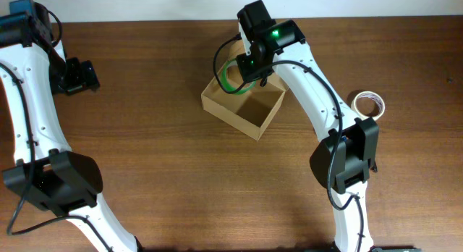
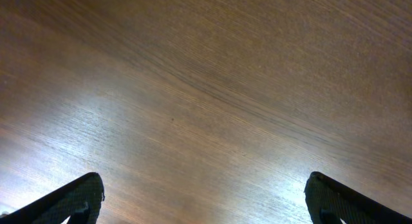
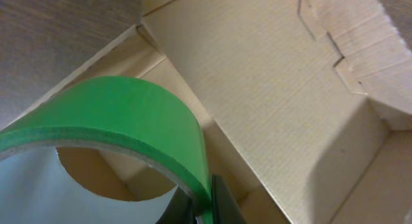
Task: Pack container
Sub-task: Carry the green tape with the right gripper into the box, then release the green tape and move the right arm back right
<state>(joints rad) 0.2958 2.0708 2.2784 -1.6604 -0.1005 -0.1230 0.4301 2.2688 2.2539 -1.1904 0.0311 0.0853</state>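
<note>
Near the middle of the brown wooden table [image 1: 145,136] sits the small open tan cardboard container [image 1: 257,107], turned askew. At its far left corner the right gripper [image 1: 249,67] is clamped on a green tape roll [image 1: 233,77]. At the far left, the left gripper [image 1: 85,74] hangs over bare wood, jaws wide apart and empty.

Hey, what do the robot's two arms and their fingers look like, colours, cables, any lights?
The left arm and right arm are white curved links joined by bulky black joint housings, with thin black cables running alongside. A black block at the right wrist shows a green light. The fingers are black and tapered.
</note>
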